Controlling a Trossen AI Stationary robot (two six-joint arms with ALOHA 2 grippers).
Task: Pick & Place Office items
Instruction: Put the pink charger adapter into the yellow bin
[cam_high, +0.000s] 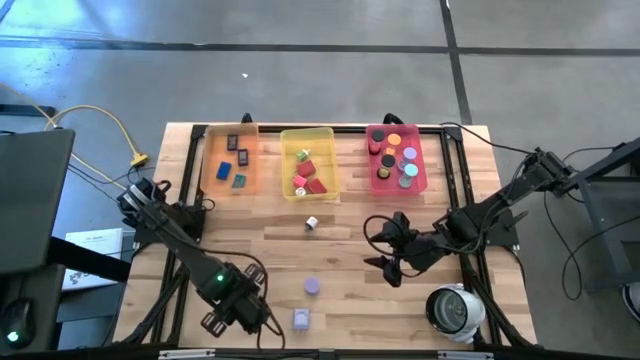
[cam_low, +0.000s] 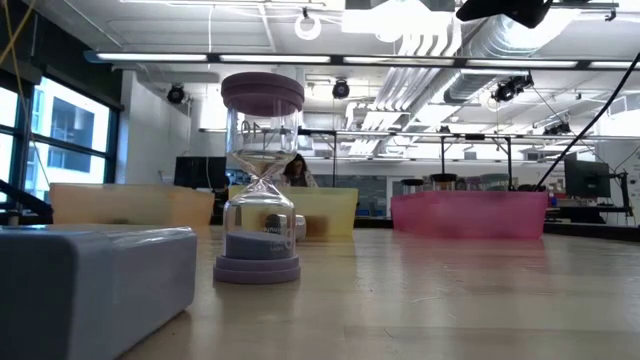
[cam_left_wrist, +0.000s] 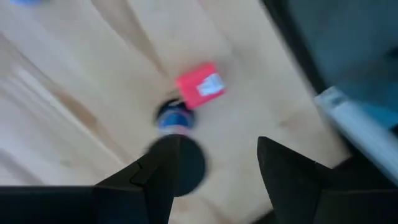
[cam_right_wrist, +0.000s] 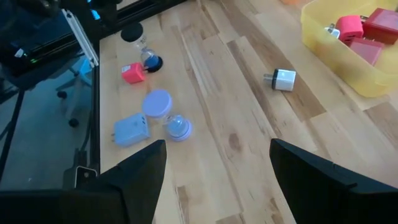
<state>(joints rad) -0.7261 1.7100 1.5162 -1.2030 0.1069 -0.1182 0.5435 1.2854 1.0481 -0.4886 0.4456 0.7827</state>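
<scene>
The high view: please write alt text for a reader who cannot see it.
Seen from above, a wooden table holds three trays along its far edge: orange, yellow and pink, each with small pieces. The left gripper hangs at the near edge, the right gripper, open, over mid-table. A white cube lies loose.

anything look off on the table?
Mostly tidy. One white cube plug lies tipped on its side, alone on the bare wood short of the yellow tray. A purple hourglass, lavender plug and red cube sit unsorted at the near edge.
</scene>
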